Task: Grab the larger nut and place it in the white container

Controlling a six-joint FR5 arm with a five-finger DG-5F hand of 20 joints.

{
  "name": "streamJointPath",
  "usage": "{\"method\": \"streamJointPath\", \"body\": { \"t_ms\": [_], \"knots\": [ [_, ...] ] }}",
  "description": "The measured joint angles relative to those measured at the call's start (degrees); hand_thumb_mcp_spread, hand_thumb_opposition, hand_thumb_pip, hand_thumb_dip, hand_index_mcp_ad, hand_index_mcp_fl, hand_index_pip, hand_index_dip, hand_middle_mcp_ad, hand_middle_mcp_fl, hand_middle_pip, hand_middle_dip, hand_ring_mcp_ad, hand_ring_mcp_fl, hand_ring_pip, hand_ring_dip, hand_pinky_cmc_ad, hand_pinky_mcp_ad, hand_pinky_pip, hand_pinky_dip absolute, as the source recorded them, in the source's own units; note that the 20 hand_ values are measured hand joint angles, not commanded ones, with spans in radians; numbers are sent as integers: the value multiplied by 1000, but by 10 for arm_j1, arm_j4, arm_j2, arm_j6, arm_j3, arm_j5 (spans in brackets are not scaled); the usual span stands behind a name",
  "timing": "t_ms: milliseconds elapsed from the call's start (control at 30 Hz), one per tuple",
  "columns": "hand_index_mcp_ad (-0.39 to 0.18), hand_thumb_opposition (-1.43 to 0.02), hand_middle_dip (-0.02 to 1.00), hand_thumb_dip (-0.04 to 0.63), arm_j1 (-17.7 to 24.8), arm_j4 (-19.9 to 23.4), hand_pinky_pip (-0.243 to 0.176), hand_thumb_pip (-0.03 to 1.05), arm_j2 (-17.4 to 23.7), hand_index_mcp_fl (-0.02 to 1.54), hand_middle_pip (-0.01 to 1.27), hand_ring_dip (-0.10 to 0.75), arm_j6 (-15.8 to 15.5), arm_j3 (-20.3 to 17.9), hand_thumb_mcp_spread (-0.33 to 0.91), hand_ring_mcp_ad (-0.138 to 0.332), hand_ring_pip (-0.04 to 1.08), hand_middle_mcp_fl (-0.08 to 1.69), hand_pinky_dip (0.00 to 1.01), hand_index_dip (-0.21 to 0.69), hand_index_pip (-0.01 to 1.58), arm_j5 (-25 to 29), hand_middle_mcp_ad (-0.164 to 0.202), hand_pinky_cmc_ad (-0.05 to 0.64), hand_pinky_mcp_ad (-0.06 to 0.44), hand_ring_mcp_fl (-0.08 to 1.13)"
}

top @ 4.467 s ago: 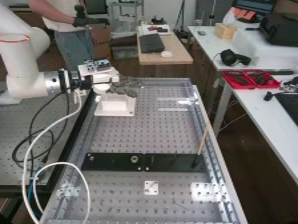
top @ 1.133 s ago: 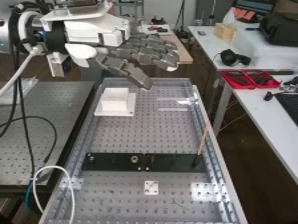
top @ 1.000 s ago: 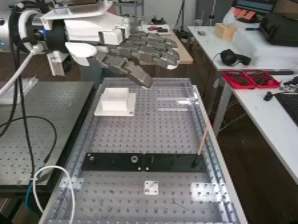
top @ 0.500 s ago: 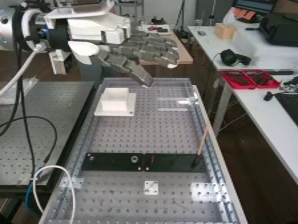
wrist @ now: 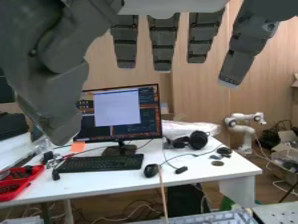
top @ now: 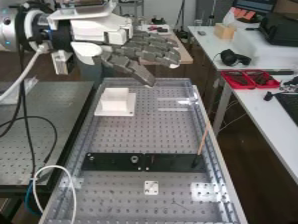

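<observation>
The hand (top: 148,49) is held high over the far end of the bench, its dark fingers extended and spread with nothing between them. Below it and a little to the left, the white container (top: 115,101) stands on its white base plate, apart from the hand. On the flat black bar (top: 174,163) low in the high view, I see the smaller nut (top: 91,158) and the bearing (top: 134,159). In the wrist view the hand (wrist: 163,44) shows long straight fingers and a thumb, holding nothing.
A thin wooden stick (top: 203,138) stands upright at the bar's right end. A small white plate (top: 151,188) lies nearer than the bar. White cable loops along the bench's left side. Red trays (top: 250,79) and headphones (top: 235,57) are on the side table.
From low beside the white container, the hand has risen and come closer to the high camera. Over the last second it has held still.
</observation>
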Motion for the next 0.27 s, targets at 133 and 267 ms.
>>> {"method": "streamJointPath", "body": {
  "t_ms": [133, 267],
  "knots": [
    [-98, -822, 253, 182, 0, 1, -106, 668, 1, 37, 126, 150, 1, 0, 145, 162, 87, 58, 637, -31, 314, -1, 82, 379, 326, -2],
    [-98, -822, 253, 180, 0, 1, -106, 670, 2, 37, 126, 147, -2, -2, 145, 162, 87, 58, 637, -31, 314, -1, 86, 379, 328, -2]
  ]
}}
